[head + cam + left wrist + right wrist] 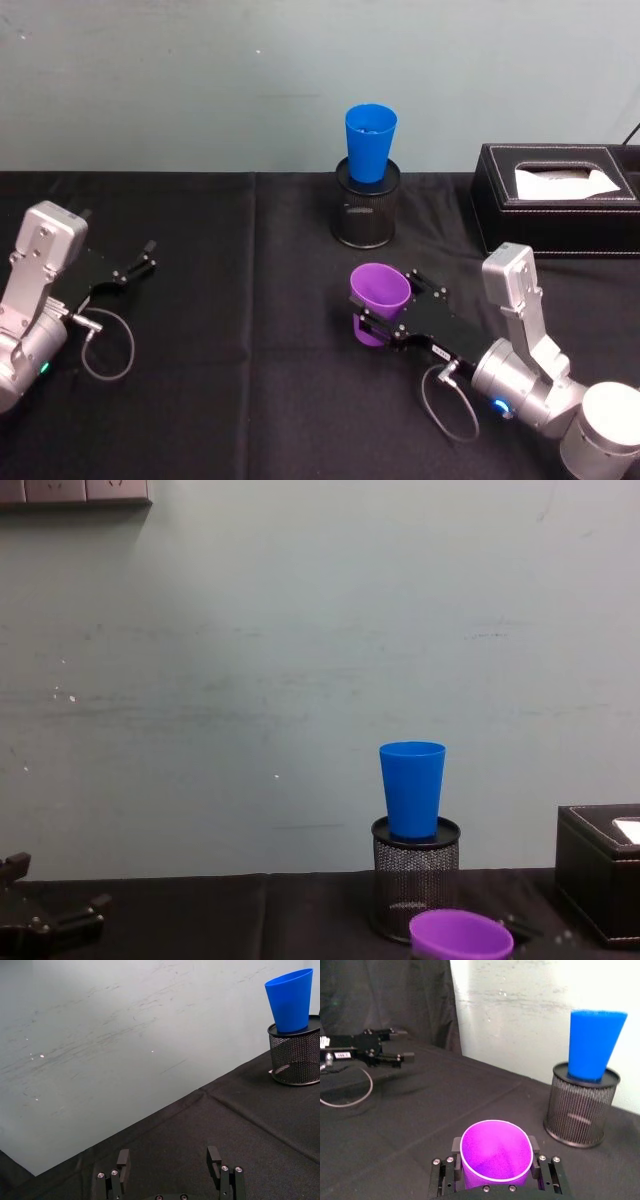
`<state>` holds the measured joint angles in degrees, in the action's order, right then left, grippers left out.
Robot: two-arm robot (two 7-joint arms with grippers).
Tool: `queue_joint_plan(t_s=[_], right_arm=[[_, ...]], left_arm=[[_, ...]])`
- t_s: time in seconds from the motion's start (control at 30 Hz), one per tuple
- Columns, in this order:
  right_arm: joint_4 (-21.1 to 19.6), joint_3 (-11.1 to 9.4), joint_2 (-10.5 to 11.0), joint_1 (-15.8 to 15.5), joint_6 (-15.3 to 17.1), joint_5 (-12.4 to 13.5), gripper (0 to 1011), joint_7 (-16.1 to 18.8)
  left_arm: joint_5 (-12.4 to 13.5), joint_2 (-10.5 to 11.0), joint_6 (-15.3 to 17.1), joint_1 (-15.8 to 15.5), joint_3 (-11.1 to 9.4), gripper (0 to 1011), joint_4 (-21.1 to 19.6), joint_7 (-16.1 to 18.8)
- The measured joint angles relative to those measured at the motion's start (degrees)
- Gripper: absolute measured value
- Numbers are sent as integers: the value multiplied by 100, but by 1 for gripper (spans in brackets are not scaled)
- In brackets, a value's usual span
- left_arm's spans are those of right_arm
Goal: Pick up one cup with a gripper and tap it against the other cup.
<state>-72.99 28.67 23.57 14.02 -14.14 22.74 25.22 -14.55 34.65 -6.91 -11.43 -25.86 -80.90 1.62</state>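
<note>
The purple cup sits between the fingers of my right gripper, which is closing on its sides low over the black cloth. In the right wrist view the purple cup faces mouth up, with a black finger on either side. The blue cup stands upright on a black mesh holder farther back, apart from the purple one. The blue cup also appears beyond the gripper in the right wrist view. My left gripper rests open at the table's left side.
A black tissue box stands at the back right, beside the mesh holder. A pale wall runs behind the table's far edge. Black cloth covers the table between the two arms.
</note>
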Motion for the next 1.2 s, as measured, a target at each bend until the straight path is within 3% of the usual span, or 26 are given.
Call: queue_joint_plan(t_s=[0.2, 0.33, 0.63, 0.8, 1.2], right_arm=[[-677, -154, 152, -34, 511, -26, 737, -73], [-1217, -332, 248, 8, 1055, 91, 729, -81], [-1792, -527, 284, 212, 1788, 118, 729, -111], [-1829, -545, 248, 278, 1945, 119, 729, -90], [-1828, -546, 246, 281, 1954, 117, 729, -84]], left_arm=[[0, 0, 0, 0, 0, 1000, 0, 0], [0, 0, 0, 0, 0, 1000, 0, 0], [0, 0, 0, 0, 0, 1000, 0, 0], [0, 0, 0, 0, 0, 1000, 0, 0], [0, 0, 0, 0, 0, 1000, 0, 0]])
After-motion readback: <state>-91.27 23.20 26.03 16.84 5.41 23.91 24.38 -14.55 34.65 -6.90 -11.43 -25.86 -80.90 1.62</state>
